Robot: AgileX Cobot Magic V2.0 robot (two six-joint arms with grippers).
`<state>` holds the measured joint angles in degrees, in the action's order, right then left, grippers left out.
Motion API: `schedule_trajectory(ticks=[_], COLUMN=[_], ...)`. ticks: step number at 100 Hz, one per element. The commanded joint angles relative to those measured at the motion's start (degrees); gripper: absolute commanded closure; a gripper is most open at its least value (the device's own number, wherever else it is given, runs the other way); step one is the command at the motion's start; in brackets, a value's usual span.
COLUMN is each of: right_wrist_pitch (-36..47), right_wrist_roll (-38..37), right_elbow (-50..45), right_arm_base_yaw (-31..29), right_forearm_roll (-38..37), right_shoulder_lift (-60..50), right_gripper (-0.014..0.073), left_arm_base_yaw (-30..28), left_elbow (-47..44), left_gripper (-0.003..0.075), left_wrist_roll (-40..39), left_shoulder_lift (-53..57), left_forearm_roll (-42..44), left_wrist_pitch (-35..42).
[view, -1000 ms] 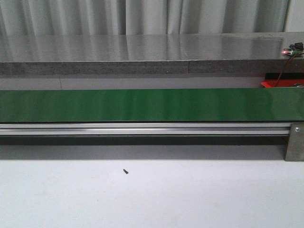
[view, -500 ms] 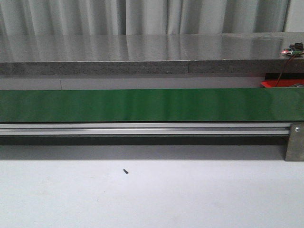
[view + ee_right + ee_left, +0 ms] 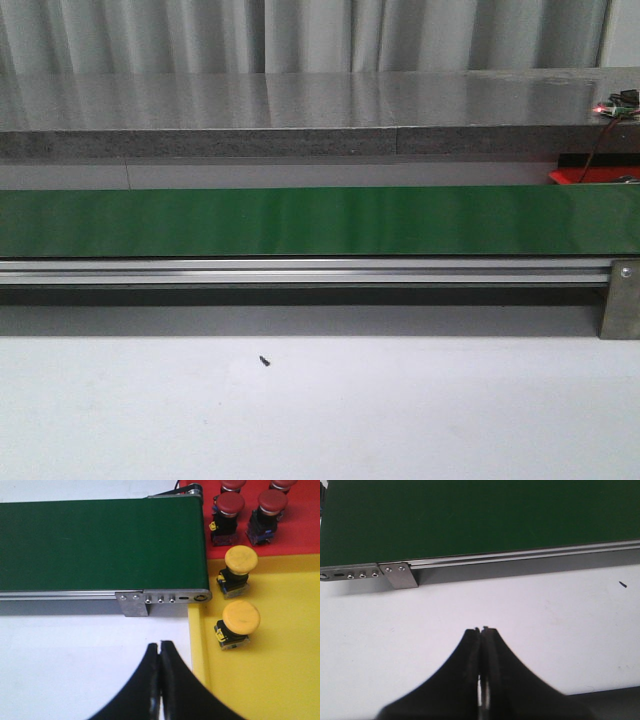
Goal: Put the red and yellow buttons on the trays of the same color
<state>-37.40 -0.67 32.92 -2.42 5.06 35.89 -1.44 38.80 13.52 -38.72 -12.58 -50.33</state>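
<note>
2 yellow buttons [image 3: 240,622] on yellow tray [image 3: 270,680]

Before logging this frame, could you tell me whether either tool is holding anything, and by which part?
Nothing is held: the left tool and right tool are both shut on nothing, above the white table.

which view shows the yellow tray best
The right wrist view: the flat yellow plastic tray fills its corner beside the green conveyor belt, with two yellow-capped push buttons standing on it. The front and left wrist views show none of it.
</note>
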Motion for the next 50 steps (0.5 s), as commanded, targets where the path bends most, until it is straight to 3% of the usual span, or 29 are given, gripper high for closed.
schedule_trajectory(ticks=[1,50], right_wrist_pitch=[5.52,5.11], right_wrist_roll=[-0.10,-0.10], right_elbow=[1.20,1.20], right_arm_base_yaw=[0.15,0.15], right_forearm_roll=[-0.69,-0.03], right_shoulder_lift=[-0.70,-0.70], right_gripper=[0.0652,0.0652], left_arm_base_yaw=[0.48,0.48], left_elbow=[1.45,1.45], left_gripper=[0.0740,0.0740], left_wrist_roll=[-0.52,-0.52], left_shoulder_lift=[0.08,0.08], left_forearm_roll=[-0.84,-0.84], left_wrist_pitch=[2.93,2.93])
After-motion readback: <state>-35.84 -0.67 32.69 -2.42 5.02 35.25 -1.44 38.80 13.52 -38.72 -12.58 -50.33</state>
